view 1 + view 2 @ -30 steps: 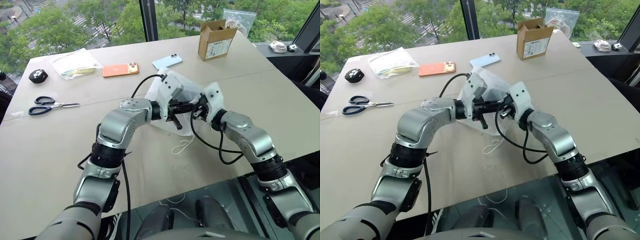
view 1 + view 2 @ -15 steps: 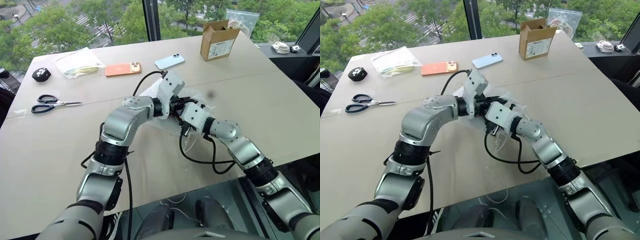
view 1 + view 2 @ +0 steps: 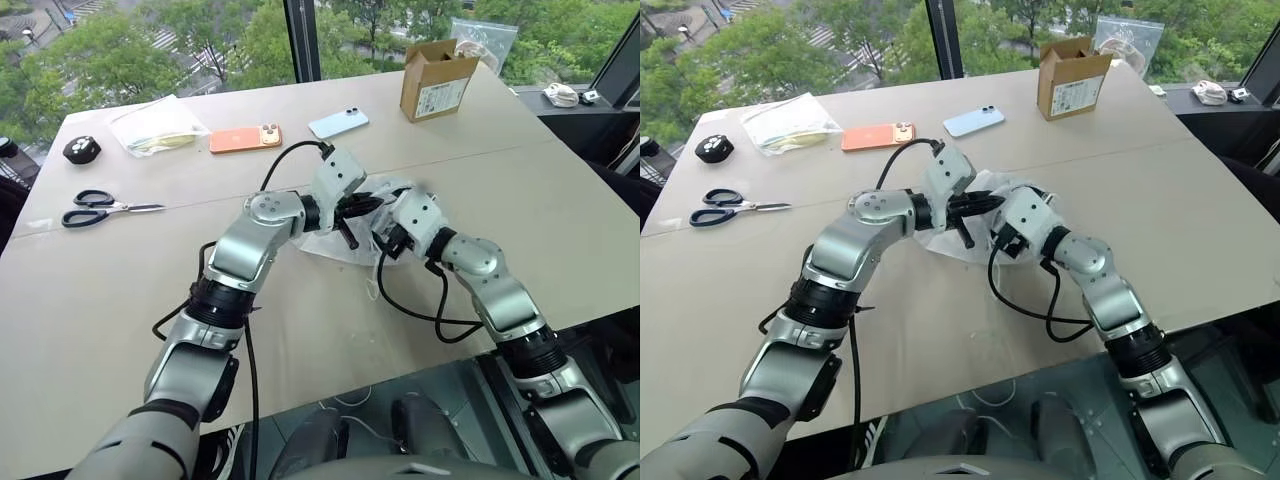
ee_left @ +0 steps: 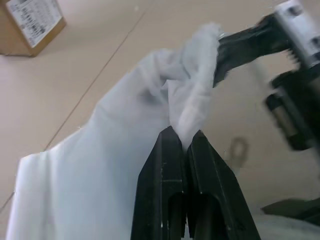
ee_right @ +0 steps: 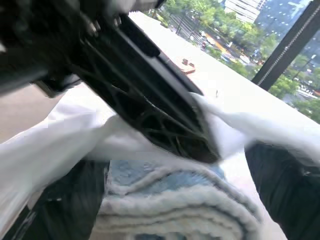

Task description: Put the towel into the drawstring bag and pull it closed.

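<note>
The white drawstring bag [image 3: 325, 243] lies crumpled at the table's middle, partly lifted. My left gripper [image 4: 182, 135] is shut on a fold of its rim and holds that up. My right gripper [image 3: 385, 240] faces it from the right at the bag's mouth, fingers spread wide. The light blue towel [image 5: 165, 200] sits between those fingers [image 5: 282, 185], under the white fabric [image 5: 240, 120]. I cannot tell how much of the towel is inside the bag. One left finger [image 5: 150, 110] crosses just above the towel.
At the back of the table are an orange phone [image 3: 243, 138], a light blue phone [image 3: 338, 123], a cardboard box [image 3: 435, 78] and a clear plastic bag with yellowish contents [image 3: 155, 128]. Scissors [image 3: 100, 210] and a black round object [image 3: 80, 148] lie far left.
My right hand swung in toward the bag's mouth, then eased back to the right, and its fingers spread apart. The left gripper kept its pinch on the rim and rolled a little.
</note>
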Available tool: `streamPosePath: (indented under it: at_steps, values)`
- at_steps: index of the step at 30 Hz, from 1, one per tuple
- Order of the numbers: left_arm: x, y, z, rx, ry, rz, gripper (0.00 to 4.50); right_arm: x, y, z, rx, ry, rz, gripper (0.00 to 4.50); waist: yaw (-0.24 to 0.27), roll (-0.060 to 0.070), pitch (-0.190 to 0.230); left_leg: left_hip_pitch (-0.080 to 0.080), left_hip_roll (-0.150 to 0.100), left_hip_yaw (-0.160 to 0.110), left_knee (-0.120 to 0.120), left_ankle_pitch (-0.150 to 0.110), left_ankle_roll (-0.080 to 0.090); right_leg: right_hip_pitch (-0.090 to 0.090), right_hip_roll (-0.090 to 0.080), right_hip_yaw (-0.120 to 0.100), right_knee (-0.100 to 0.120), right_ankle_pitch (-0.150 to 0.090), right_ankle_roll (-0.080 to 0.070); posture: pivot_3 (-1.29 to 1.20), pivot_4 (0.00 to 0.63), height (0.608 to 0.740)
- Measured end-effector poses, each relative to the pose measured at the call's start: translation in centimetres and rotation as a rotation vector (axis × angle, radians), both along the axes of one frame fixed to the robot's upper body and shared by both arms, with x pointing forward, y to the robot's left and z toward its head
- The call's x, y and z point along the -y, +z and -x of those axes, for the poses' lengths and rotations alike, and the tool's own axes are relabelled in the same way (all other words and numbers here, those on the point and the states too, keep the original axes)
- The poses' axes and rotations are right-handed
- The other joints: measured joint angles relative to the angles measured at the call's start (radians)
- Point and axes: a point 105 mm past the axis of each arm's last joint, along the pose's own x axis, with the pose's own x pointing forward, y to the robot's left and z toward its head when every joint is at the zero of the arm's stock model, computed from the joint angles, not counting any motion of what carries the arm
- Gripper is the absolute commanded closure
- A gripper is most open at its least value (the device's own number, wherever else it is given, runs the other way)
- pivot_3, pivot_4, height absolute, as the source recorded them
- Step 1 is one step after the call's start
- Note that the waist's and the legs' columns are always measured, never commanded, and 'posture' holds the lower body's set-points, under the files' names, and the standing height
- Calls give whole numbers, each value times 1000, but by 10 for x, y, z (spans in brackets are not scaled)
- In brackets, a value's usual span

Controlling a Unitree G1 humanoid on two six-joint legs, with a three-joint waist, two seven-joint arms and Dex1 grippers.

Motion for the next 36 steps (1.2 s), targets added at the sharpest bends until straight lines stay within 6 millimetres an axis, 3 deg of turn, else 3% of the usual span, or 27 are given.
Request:
streamPosePath:
  at_steps: [5,9,13,17,23,27,32,36]
  values:
    - [-3,9,-12,65,44,-3,4500,10,33,18,54,38,-95,22,1,0,0,0,0,0,0,0,0,0,0,0,0,0,0,0,150,740]
    - [-6,7,-16,69,58,0,4500,18,20,43,-76,108,-76,22,5,0,0,0,0,0,-1,0,0,0,0,0,-1,0,0,0,150,740]
    - [-5,8,-17,87,54,-5,4500,57,15,24,-66,-67,-55,22,8,-1,0,0,0,0,-5,0,0,1,0,0,-2,0,0,0,150,740]
    - [-7,6,-18,95,60,-15,4500,83,-19,14,-166,-173,-24,22,7,-1,0,1,0,1,-4,0,0,0,0,1,-1,0,0,0,150,740]
    - [-8,4,-19,90,56,-24,4500,83,-58,-3,-291,-207,27,22,0,-1,0,1,1,2,-3,0,0,0,0,1,-2,0,0,0,150,740]
    - [-8,4,-18,89,52,-24,4500,69,-51,-23,-260,-205,-4,22,0,-1,0,1,1,2,-3,0,0,0,0,1,-2,0,0,0,150,740]
    - [-8,5,-18,91,51,-23,4500,74,-38,-68,-198,-340,-89,22,0,-1,0,1,0,1,-3,0,0,0,0,0,-2,0,0,0,150,740]
    - [-8,5,-18,90,51,-22,4500,90,-35,-78,-173,-409,-163,1663,0,-1,0,1,0,2,-2,0,0,0,-1,0,-3,0,0,0,150,740]
